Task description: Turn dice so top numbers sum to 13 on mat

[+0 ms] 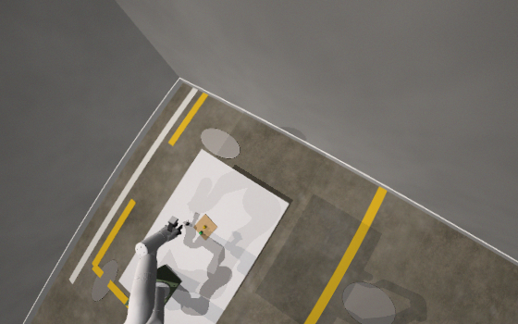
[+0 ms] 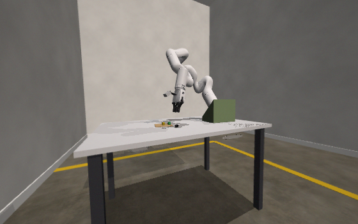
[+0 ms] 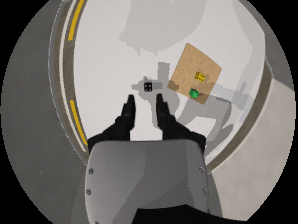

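Note:
A black die [image 1: 187, 223] [image 2: 176, 126] [image 3: 148, 87] lies on the table beside the tan mat [image 1: 206, 218] [image 2: 158, 125] [image 3: 187, 60]; white pips show on its top. A yellow die [image 1: 204, 227] [image 2: 163, 123] [image 3: 200, 76] rests on the mat. A green die [image 1: 201, 232] [image 2: 169, 123] [image 3: 193, 93] is on the mat near its edge. Their numbers are too small to read surely. My gripper [image 1: 180, 227] [image 2: 176, 111] [image 3: 145, 101] is partly open and empty, pointing down above the table. The black die shows just beyond the fingertips in the wrist view.
A dark green block with a sloping side [image 1: 170, 279] [image 2: 224, 110] stands on the white table [image 1: 258, 199] [image 2: 108, 137] near the arm's base. Shadows of the arm fall across the table and part of the mat.

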`<control>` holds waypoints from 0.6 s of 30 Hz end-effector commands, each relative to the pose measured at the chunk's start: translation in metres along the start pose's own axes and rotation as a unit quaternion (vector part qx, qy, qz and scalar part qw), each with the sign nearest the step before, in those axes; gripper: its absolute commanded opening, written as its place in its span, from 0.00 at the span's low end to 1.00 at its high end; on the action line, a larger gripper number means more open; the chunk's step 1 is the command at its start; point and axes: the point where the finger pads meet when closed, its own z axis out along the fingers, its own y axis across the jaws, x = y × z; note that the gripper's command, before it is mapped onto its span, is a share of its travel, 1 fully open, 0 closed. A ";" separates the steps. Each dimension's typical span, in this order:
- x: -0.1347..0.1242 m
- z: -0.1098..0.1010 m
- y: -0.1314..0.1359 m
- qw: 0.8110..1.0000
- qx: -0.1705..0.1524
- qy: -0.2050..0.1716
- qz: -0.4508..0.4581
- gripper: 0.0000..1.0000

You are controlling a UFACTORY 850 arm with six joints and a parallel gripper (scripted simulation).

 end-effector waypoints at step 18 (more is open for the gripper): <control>0.014 -0.004 0.002 0.992 -0.013 -0.129 -0.005 1.00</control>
